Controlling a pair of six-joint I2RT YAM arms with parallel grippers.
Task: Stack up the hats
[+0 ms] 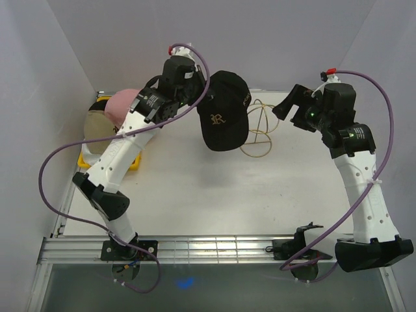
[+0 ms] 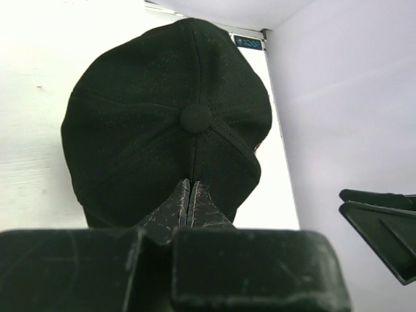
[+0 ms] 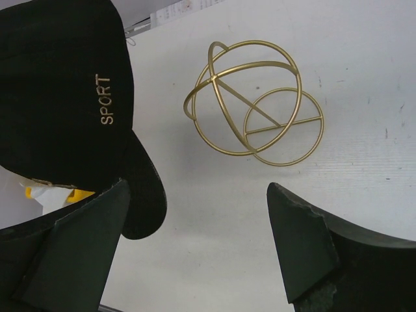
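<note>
My left gripper [image 1: 199, 99] is shut on the back edge of the black cap [image 1: 225, 112] and holds it in the air above the middle back of the table. In the left wrist view the cap's crown [image 2: 169, 117] hangs just past the closed gripper [image 2: 190, 185]. The pink cap [image 1: 121, 104] lies over the tan cap [image 1: 97, 127] at the back left. No white cap shows clearly. My right gripper [image 1: 290, 104] is open and empty, to the right of the black cap. In the right wrist view the gripper [image 3: 198, 190] is wide open, and the black cap [image 3: 58, 97] with "SPORT" on it is at the left.
A gold wire stand [image 1: 260, 130] sits on the table between the two grippers, just right of the black cap; it also shows in the right wrist view [image 3: 257, 110]. A yellow tray [image 1: 84, 160] lies under the tan and pink caps. Walls close the back and sides.
</note>
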